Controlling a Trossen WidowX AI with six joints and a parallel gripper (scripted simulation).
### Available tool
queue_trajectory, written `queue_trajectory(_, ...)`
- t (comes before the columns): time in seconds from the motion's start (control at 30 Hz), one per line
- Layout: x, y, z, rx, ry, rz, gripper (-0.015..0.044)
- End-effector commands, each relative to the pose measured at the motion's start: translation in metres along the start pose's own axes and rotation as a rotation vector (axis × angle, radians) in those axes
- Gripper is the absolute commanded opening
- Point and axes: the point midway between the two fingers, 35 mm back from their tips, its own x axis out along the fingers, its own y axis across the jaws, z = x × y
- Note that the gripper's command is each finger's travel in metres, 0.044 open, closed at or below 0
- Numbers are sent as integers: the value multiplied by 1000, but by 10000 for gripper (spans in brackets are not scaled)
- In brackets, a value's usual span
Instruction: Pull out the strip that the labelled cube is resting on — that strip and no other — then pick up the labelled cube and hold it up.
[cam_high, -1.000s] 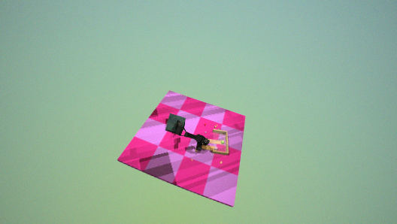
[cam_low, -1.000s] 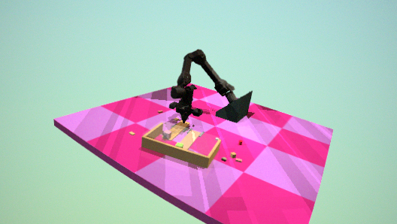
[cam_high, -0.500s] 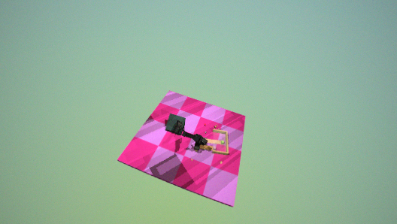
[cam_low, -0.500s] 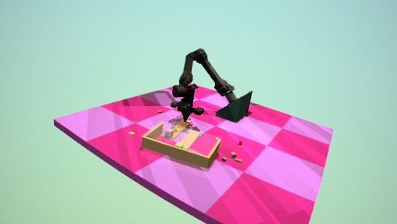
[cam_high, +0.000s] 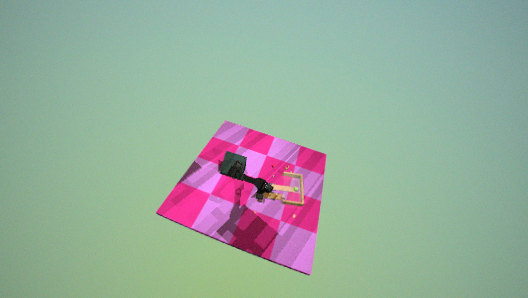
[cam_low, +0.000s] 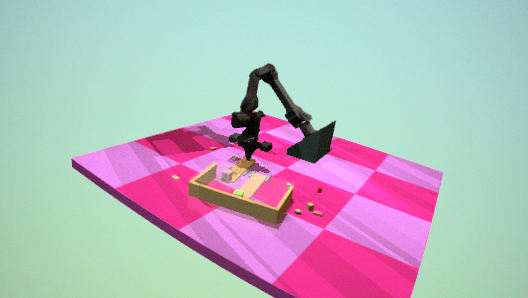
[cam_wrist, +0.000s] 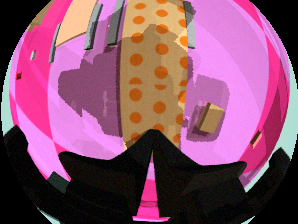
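My gripper is shut with nothing between its fingertips. It points down over the outer end of the strip with orange dots, close above or touching it; the gap cannot be told. A pale pinkish cube stands at that strip's inner end, inside the tan three-sided frame. A plain peach strip lies alongside, with a small green block by its inner end. No label is readable on either block.
Grey guide blocks flank the strips. A small brown block lies beside the dotted strip. A red block, a tan block and a pale pebble lie outside the frame.
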Motion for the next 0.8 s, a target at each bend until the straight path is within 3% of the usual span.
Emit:
queue_trajectory(0.0,6,2,-15,-9,30,6,0)
queue_trajectory(0.77,5,1,-47,-10,31,6,0)
